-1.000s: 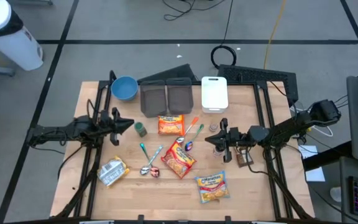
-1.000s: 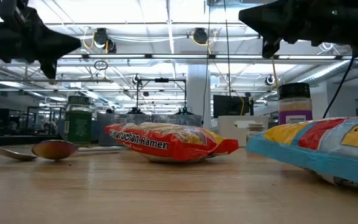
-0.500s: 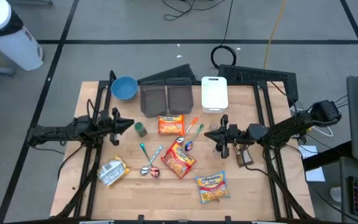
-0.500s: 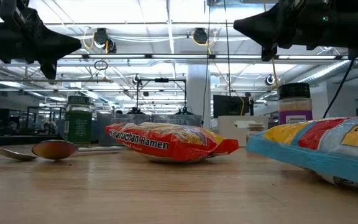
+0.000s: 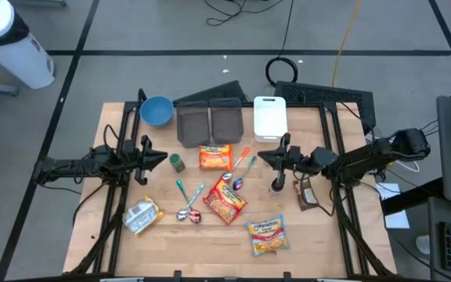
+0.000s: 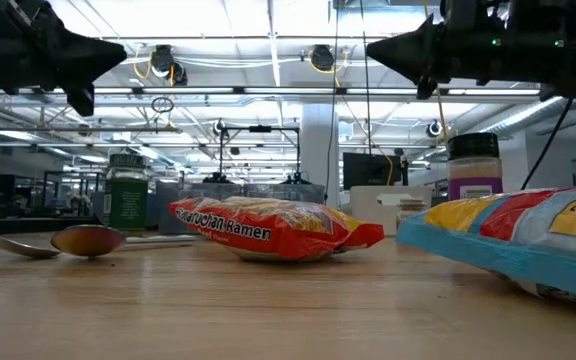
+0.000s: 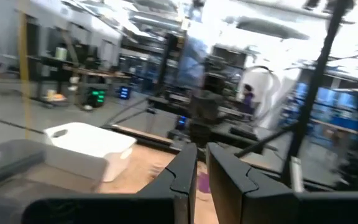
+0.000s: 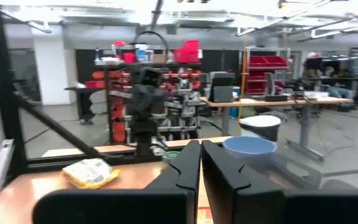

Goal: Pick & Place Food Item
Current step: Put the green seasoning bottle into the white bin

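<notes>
The wooden table [image 5: 319,243] carries everything, and places here are given from the red ramen packet [image 5: 225,200] lying near its middle. The widest bare wood is at the near corners and along the near edge, on both sides of the yellow ramen packet [image 5: 267,234], which sits close to that edge, toward the right arm's side. Along the far edge, beyond the red packet, stand two dark trays [image 5: 209,123] side by side, with a white container [image 5: 270,117] to their right and a blue bowl [image 5: 156,111] to their left. An orange packet [image 5: 214,157] lies between the trays and the red packet. A crumpled silver-and-yellow packet [image 5: 142,215] lies left of the red packet, close to the near left corner.

The left gripper [image 5: 162,158] hangs above the table left of the red packet, fingers nearly together on nothing, beside a small green jar [image 5: 178,163]. The right gripper [image 5: 266,155] hangs to the right of the red packet, fingers together and empty; a purple-labelled spice jar [image 5: 277,185] stands just below that arm. Spoons [image 5: 188,202] lie touching or just beside the red packet's left edge.

In the low view the red packet reads "Ramen" [image 6: 250,231], after a word that is partly legible; the jar labels are too small to read.
</notes>
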Action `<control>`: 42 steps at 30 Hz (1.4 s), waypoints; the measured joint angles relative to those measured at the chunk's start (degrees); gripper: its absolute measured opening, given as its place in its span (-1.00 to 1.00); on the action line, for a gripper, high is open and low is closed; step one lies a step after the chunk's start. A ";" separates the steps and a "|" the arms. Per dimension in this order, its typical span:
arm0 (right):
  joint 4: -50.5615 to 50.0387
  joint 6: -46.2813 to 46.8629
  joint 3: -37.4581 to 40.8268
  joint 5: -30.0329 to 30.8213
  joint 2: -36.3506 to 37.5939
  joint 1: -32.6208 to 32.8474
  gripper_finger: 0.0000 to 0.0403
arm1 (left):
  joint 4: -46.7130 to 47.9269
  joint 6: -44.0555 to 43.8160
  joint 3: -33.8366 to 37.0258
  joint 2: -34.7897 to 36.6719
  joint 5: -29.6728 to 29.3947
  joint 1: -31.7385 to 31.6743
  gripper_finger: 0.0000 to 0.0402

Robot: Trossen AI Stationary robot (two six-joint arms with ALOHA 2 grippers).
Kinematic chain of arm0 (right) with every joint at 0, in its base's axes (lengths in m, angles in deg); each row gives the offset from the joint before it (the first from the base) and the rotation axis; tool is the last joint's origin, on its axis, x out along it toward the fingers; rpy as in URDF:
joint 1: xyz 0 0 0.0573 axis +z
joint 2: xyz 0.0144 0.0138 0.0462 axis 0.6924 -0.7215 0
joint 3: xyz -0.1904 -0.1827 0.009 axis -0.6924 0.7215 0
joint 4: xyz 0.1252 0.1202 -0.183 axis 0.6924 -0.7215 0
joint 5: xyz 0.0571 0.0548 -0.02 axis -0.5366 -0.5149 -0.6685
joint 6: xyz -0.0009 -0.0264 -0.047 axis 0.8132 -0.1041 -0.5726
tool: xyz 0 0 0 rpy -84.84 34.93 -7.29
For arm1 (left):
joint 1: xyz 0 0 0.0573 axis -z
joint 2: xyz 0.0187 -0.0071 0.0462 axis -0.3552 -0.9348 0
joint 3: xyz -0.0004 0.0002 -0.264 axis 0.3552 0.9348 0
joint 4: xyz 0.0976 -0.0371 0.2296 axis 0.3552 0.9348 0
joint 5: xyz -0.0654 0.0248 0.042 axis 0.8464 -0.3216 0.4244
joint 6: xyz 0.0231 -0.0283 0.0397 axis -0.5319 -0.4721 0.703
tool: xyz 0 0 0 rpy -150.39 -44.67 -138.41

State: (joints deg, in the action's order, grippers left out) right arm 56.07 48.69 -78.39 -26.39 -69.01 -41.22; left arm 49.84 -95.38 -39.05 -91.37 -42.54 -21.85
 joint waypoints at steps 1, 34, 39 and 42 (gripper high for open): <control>0.06 0.06 0.00 -0.15 0.00 -0.44 -0.90 | 0.00 0.02 0.00 0.00 1.08 0.00 -0.77; -18.88 -2.20 -10.45 -5.96 0.44 -3.63 0.30 | 11.49 9.48 -21.79 -25.42 3.02 0.00 0.43; -19.37 -1.39 -10.16 -6.02 0.44 -3.63 0.29 | 16.24 11.27 -21.79 -28.25 0.06 0.04 0.38; -19.84 -1.50 -10.16 -6.00 0.44 -3.79 0.29 | 21.48 11.68 -21.79 -30.24 -7.46 0.00 0.34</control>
State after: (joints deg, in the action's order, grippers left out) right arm 36.23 47.19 -88.56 -32.39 -68.58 -45.02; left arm 71.32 -83.70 -60.84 -121.61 -49.99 -21.85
